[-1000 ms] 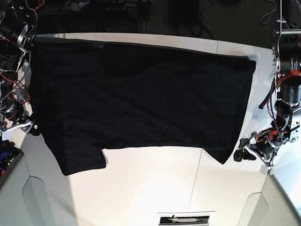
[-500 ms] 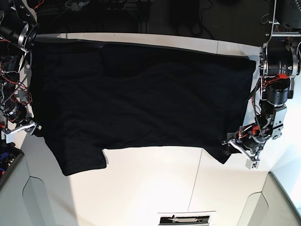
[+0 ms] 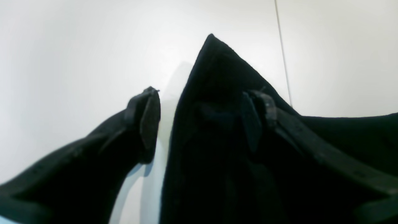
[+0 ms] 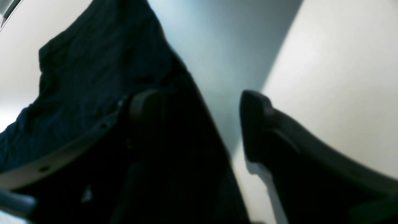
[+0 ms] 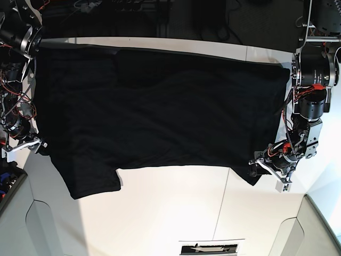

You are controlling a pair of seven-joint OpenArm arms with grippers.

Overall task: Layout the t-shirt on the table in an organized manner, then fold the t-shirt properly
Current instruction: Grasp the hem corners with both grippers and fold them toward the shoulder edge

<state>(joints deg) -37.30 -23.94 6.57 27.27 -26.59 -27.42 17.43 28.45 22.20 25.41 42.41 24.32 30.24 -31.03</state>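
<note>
Left gripper [image 5: 259,167] moved in, straddling t-shirt [image 5: 160,112] corner.

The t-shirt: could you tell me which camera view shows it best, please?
The base view: it shows the whole t-shirt spread flat on the table. The left wrist view shows only one pointed corner; the right wrist view shows a blurred edge.

plain black t-shirt [image 5: 160,112], white table [image 5: 170,213], prob. unpatterned
</note>
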